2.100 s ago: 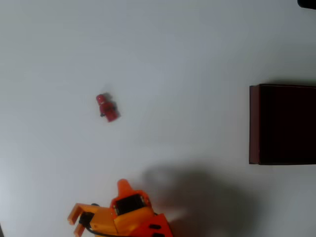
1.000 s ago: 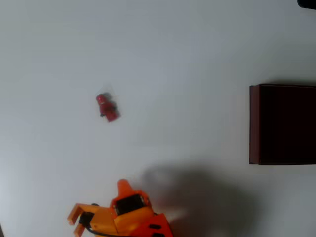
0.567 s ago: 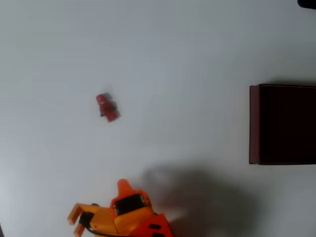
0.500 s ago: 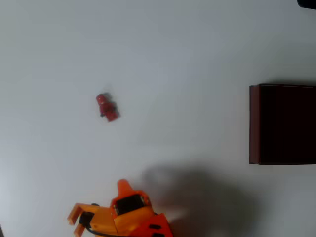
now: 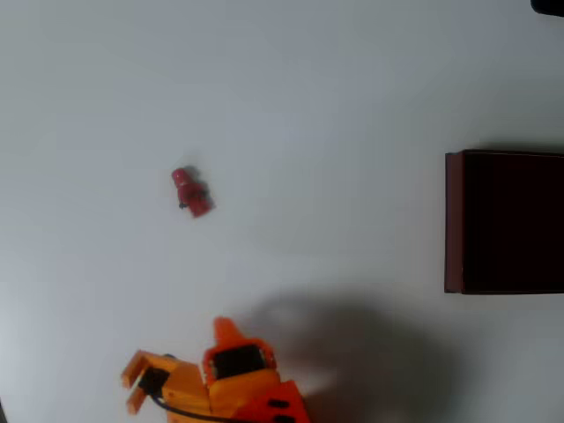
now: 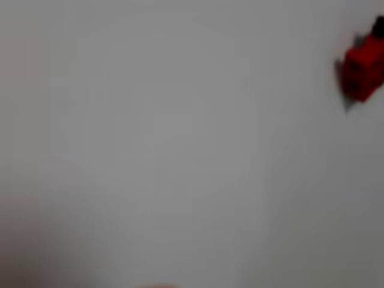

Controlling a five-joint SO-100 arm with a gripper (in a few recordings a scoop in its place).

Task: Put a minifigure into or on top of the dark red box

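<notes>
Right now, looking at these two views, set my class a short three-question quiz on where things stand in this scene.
1. True or false: the minifigure lies inside the dark red box.
2. In the overhead view, the end effector is: A) over the box, B) at the bottom edge, apart from the minifigure, C) touching the minifigure.
3. Fill in: in the wrist view the minifigure shows at the upper ____ edge.

Key: 1 false, it lies on the white table, far left of the box. 2 B. 3 right.
</notes>
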